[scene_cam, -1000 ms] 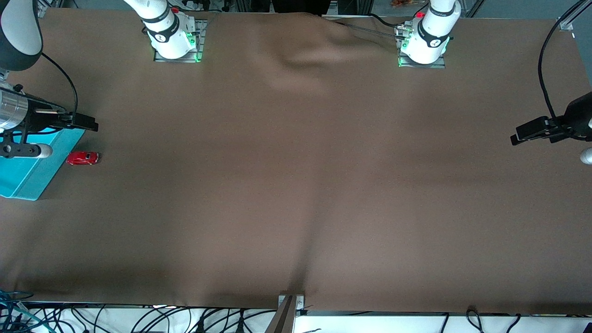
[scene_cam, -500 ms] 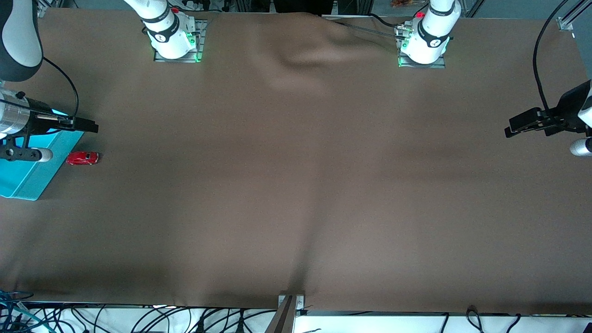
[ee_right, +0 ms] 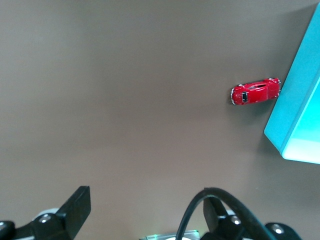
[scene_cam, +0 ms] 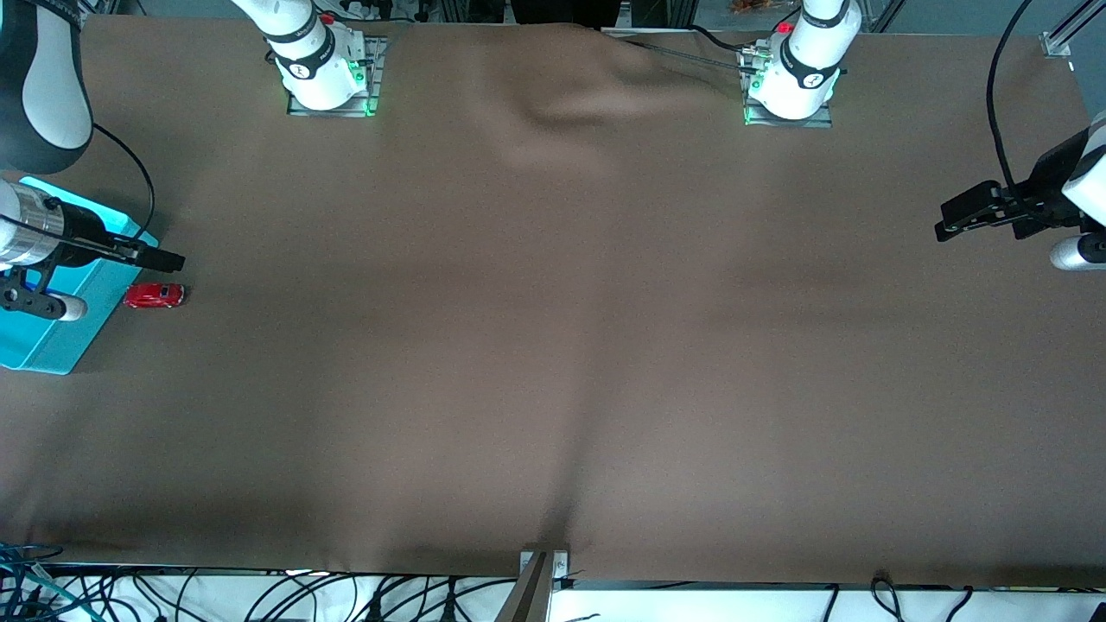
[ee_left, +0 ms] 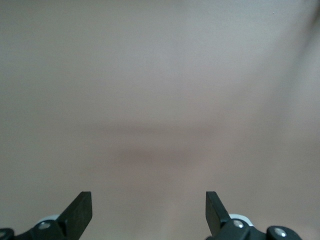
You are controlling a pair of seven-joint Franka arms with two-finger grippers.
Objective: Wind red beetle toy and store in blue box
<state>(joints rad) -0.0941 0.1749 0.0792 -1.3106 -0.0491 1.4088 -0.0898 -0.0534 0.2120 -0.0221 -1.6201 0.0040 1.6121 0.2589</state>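
- The blue box (scene_cam: 52, 341) sits on the brown tabletop (scene_cam: 553, 345) at the right arm's end, partly hidden under the right arm.
- The right hand (scene_cam: 168, 257) hangs above the box's edge, just over the tabletop beside the toy, fingers spread wide and holding nothing.
- The red beetle toy (scene_cam: 154, 295) rests on its wheels right beside the box wall, touching it or nearly so; the right wrist view shows the same toy (ee_right: 255, 91) lying end-on to the box (ee_right: 300, 120).
- The middle of the tabletop carries only cloth wrinkles.
- The left hand (scene_cam: 950, 226) waits in the air above the left arm's end, released and empty.
- Judgement: the step is reaching for the toy. To do it well, the right hand should descend straight over the car, fingers straddling its narrow sides, clear of the box wall.
- Count: one toy, one box, two hands.
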